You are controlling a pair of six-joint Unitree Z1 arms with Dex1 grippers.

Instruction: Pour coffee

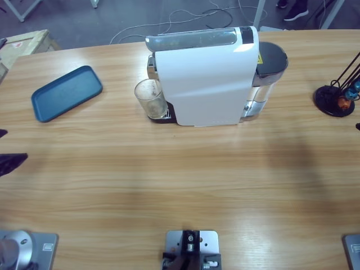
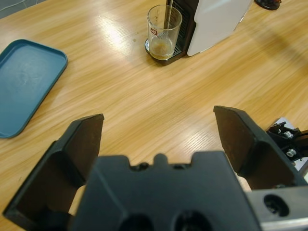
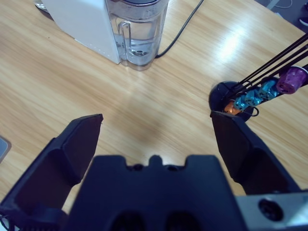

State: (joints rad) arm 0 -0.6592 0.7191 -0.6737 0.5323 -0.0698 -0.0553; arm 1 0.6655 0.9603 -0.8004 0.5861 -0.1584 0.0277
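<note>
The glass stands upright under the machine spout, a thin layer of coffee in it. It lies straight ahead of the left claw, well apart. Both claws gape wide, empty; the right claw faces the water tank, so the left looks nearer.

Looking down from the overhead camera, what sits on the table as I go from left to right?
Blue tray → glass tumbler with a little coffee in it → white coffee machine → clear water tank at its right end → black capsule stand by the right edge.
</note>
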